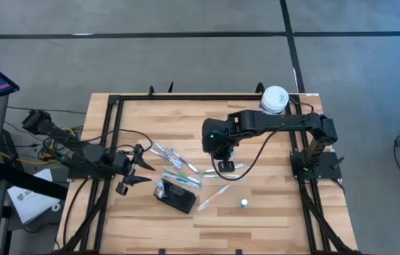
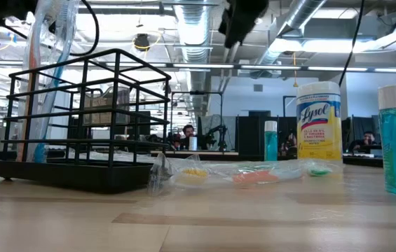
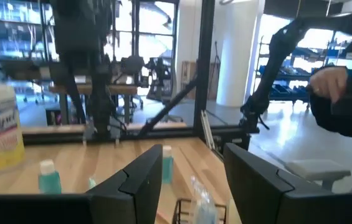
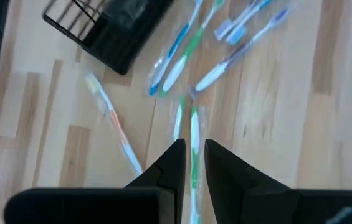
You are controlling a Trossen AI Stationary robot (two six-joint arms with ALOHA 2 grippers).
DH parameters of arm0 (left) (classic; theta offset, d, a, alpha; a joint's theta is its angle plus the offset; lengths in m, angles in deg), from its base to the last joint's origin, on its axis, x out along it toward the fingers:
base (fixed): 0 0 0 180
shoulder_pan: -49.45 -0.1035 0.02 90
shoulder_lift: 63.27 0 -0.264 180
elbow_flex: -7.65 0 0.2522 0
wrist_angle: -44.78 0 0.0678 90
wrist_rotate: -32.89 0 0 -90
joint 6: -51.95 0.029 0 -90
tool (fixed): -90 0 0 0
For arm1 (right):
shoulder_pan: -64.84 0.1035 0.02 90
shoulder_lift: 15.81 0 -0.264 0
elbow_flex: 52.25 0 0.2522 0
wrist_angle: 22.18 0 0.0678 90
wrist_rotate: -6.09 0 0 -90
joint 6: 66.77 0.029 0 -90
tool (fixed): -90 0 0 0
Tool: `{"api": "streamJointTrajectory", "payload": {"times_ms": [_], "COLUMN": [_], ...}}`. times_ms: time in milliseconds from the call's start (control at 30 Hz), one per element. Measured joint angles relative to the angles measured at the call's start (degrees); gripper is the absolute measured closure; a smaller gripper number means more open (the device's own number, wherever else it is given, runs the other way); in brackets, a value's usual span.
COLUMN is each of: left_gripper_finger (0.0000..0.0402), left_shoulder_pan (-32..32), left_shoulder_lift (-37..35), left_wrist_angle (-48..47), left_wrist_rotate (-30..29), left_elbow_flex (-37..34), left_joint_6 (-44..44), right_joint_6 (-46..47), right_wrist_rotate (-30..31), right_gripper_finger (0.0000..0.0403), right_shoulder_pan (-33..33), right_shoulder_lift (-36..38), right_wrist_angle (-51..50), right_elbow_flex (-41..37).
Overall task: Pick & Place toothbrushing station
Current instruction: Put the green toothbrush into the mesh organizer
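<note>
Wood-grain counter (image 2: 254, 224) fills the low view's foreground; at its left stands the toothbrushing station (image 2: 85, 126), a black wire-frame box. From above, the station (image 1: 175, 196) lies lower centre, long axis slanting down-right. Left pincer (image 1: 140, 168) is spread beside it; right pincer (image 4: 189, 163) is nearly pressed together over a wrapped toothbrush (image 4: 194, 143).

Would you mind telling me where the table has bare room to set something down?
Free: the near strip of the table and the far-left part behind the left gripper. Crowded: the middle, with toothbrushes, station and right gripper.
</note>
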Motion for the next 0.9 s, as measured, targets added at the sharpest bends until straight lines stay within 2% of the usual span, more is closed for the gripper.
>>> {"api": "streamJointTrajectory", "payload": {"times_ms": [267, 467, 900], "left_gripper_finger": [0.0238, 0.0238, 0.0238], "left_shoulder_pan": [-1.2, -2.9, -3.0], "left_shoulder_lift": [-2.5, -2.2, -2.2], "left_wrist_angle": [1.4, 1.3, 1.3], "left_wrist_rotate": [-0.3, -2.8, -2.8], "left_elbow_flex": [0.0, 0.0, 0.0], "left_joint_6": [1.9, 1.9, 1.8], "right_joint_6": [2.6, 4.8, 6.2], "right_wrist_rotate": [0.0, 0.0, 0.0], "right_gripper_finger": [0.0351, 0.0351, 0.0351], "right_shoulder_pan": [0.0, 0.1, 0.1], "right_shoulder_lift": [0.0, 0.0, 0.1], "right_wrist_angle": [0.5, 1.6, 9.2], "right_elbow_flex": [-6.8, -11.8, -21.5]}}
